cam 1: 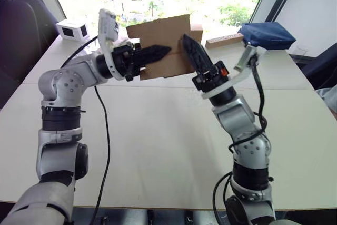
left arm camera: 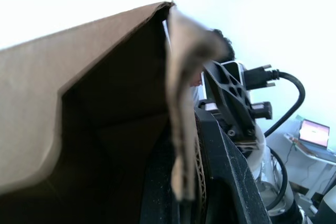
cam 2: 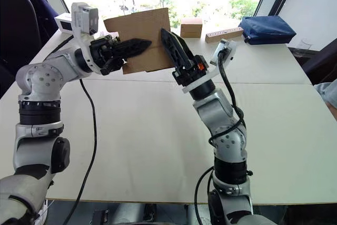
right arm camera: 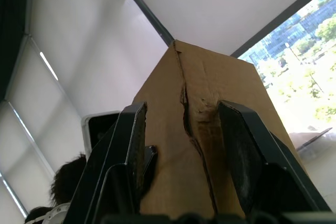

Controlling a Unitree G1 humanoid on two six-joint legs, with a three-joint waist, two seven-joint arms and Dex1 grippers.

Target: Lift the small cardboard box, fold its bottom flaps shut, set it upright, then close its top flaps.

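The small cardboard box [cam 1: 163, 30] is held in the air above the table's far half, tilted. My left gripper [cam 1: 160, 52] is shut on a cardboard panel [left arm camera: 181, 129] at the box's open end, one finger inside and one outside. My right gripper [cam 1: 188, 43] is open, its fingertips spread against the box's other end [right arm camera: 210, 77]. On that end two flaps meet along a rough, creased seam [right arm camera: 186, 114]. I cannot tell which end carries the top flaps.
Along the far side of the white table [cam 1: 158, 146] stand a white box with a dark window [cam 1: 72, 29], a squarer brown box [cam 2: 191, 27], a wooden strip with holes [cam 2: 224, 35] and a blue bag [cam 2: 266, 29]. A person's head [right arm camera: 65, 187] is nearby.
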